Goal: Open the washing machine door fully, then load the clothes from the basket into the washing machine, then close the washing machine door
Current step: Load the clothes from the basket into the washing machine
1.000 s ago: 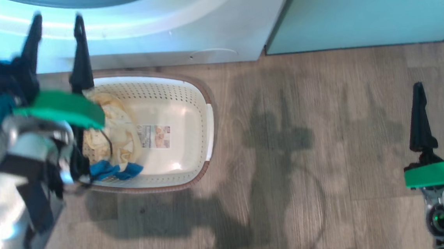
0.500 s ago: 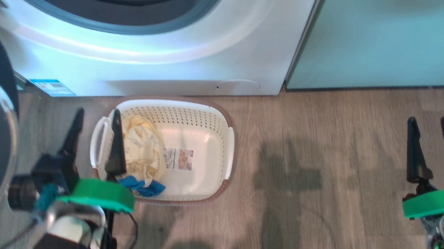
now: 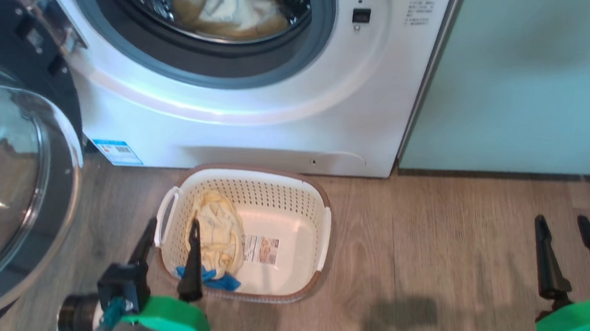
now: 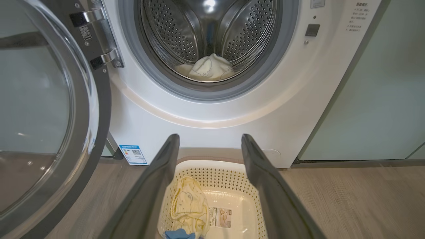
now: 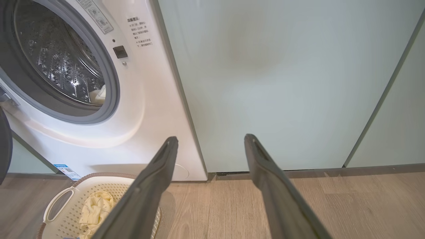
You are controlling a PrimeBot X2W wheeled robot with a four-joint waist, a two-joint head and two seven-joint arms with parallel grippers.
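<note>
Our left gripper point(image 3: 173, 222) hangs low at the left end of the basket point(image 3: 325, 220), its two dark fingers point(image 3: 192, 266) spread wide and holding nothing. In the head view one finger lies outside the white handle point(image 3: 165, 216) and the other crosses the pale yellow clothes point(image 3: 221, 230); we cannot tell whether it touches them. Both fingers point toward the front of the washing machine point(image 3: 251, 132). Our right gripper point(image 3: 560, 217) sits well apart at the lower right over the wooden floor point(image 3: 436, 249). It too is spread and empty, aimed at the pale green cabinet point(image 3: 527, 66).

The washing machine door point(image 3: 9, 170) stands swung wide to the left, its glass bowl facing us. The basket rests on the floor just in front of the machine, below the drum opening. The clothes are heaped in its left half, with a blue patch point(image 3: 220, 284) at the near end and a sticker point(image 3: 262, 248) on the base.

The head view gives us both arms at once and the basket from above. The left wrist view looks between its fingers straight into the steel drum point(image 4: 212, 30), where a pale garment point(image 4: 209, 68) lies at the bottom, and it brings the door's hinge point(image 4: 99, 39) close. The right wrist view faces the cabinet front, with the drum at its left edge and the basket in its lower left corner.
</note>
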